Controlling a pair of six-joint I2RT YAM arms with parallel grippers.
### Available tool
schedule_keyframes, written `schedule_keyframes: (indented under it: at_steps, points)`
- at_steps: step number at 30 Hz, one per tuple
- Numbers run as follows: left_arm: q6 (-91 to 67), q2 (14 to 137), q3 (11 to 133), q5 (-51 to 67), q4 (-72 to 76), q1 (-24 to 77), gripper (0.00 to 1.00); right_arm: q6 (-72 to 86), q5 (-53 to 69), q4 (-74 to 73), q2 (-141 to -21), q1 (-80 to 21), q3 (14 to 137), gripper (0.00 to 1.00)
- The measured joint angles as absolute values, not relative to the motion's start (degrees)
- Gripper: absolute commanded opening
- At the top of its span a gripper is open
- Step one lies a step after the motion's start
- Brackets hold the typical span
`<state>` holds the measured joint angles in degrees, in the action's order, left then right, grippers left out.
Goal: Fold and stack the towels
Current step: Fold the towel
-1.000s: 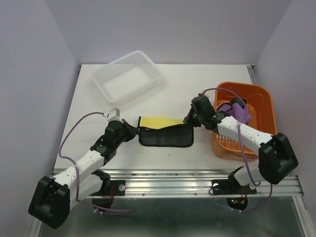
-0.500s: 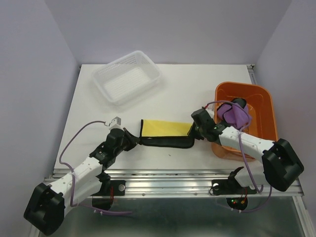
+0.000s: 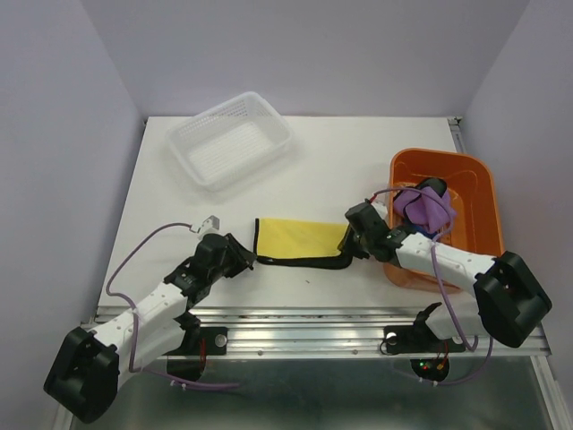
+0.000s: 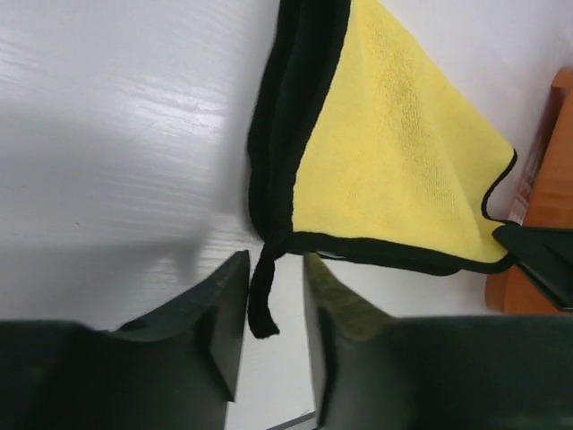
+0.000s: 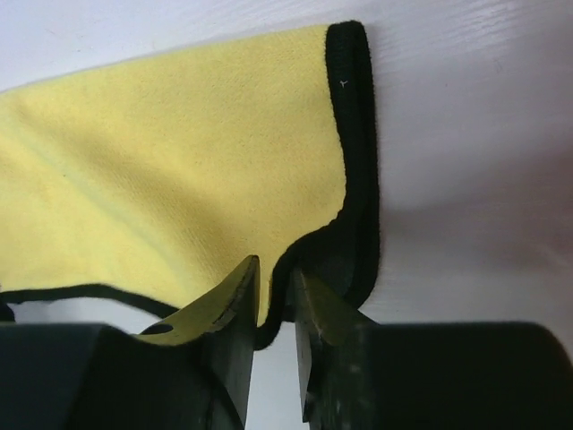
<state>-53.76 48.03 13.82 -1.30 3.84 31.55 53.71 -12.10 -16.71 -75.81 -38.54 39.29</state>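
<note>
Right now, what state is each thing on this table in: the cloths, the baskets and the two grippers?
yellow towel: folded over, lying flat on the table.
purple towel: crumpled, inside the orange basket.
orange basket: upright, holding the purple towel.
white mesh basket: upright, empty.
left gripper: slightly open, the yellow towel's edging strip loose between its jaws.
right gripper: jaws narrowly apart around the yellow towel's corner; grip unclear.

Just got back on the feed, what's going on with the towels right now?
Both arms are at the yellow towel, which lies folded on the table. The left gripper sits at its near-left corner, jaws slightly apart around the black edging; the right gripper is at the near-right corner, grip unclear. A purple towel sits in the orange basket.
</note>
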Motion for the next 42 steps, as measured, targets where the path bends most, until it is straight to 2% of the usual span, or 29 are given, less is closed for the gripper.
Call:
schedule_keyframes:
  at_steps: [1, 3, 5, 6, 7, 9, 14, 19, 20, 21, 22, 25, 29, 30, 34, 37, 42]
  points:
    - [-53.82, 48.03, 13.85, -1.43, 3.57, 31.55, 0.56, 53.69, -12.19, -16.8, -75.81, -38.68, 39.24, 0.45]
    - [-54.39, 47.59, 13.85, -1.5, 2.52, 31.55, 0.68, 53.54, -12.56, -16.93, -75.81, -39.24, 39.24, 0.53]
    - [-54.59, 46.13, 13.85, -1.54, 1.32, 31.55, 0.75, 53.52, -13.21, -17.54, -75.75, -40.1, 39.27, 0.55]
    - [-54.48, 45.39, 13.87, -1.52, 0.95, 31.55, 0.88, 53.49, -13.5, -18.02, -75.75, -40.8, 39.27, 0.55]
    - [-54.54, 44.27, 13.98, -1.52, 0.27, 31.55, 0.94, 53.49, -13.87, -18.44, -75.72, -41.25, 39.29, 0.56]
    - [-54.46, 42.83, 14.28, -1.61, -0.6, 31.55, 0.99, 53.56, -14.63, -19.64, -75.66, -42.39, 39.38, 0.58]
    - [-53.36, 42.7, 17.28, -2.72, -3.09, 31.55, 0.99, 53.93, -17.3, -24.75, -74.17, -45.23, 40.73, 0.61]
    - [-51.11, 47.86, 21.5, -4.86, -3.64, 31.55, 0.99, 54.43, -20.58, -29.8, -71.18, -46.54, 43.42, 0.67]
    - [-50.7, 49.06, 22.2, -5.1, -3.53, 31.55, 0.99, 54.39, -20.86, -30.26, -70.65, -46.59, 43.79, 0.7]
    - [-50.04, 51.03, 23.2, -5.41, -3.22, 31.55, 0.99, 54.13, -21.06, -30.74, -70.02, -46.59, 44.29, 0.82]
    - [-49.45, 52.69, 24.05, -5.65, -2.94, 31.55, 0.99, 53.87, -21.1, -30.94, -69.65, -46.59, 44.58, 1.0]
    - [-48.03, 57.41, 26.39, -6.07, -2.33, 31.55, 0.99, 52.25, -21.06, -31.09, -69.58, -46.61, 46.48, 1.0]
    - [-46.59, 63.4, 28.14, -6.24, -0.69, 31.51, 0.89, 50.3, -21.21, -30.39, -73.28, -46.61, 50.54, 1.0]
    - [-46.26, 64.86, 28.34, -6.15, 0.1, 31.51, 0.82, 49.82, -21.17, -29.71, -75.16, -46.61, 51.81, 1.0]
    - [-45.34, 69.78, 28.69, -5.58, 2.0, 31.51, 0.67, 48.82, -20.56, -26.48, -82.08, -46.61, 54.74, 1.0]
    - [-44.88, 73.65, 29.3, -4.89, 3.09, 31.51, 0.65, 48.84, -19.75, -24.99, -86.83, -46.61, 55.53, 1.0]
    - [-44.88, 75.5, 29.47, -4.95, 4.89, 31.51, 0.46, 49.78, -17.87, -23.68, -90.15, -46.59, 54.65, 1.0]
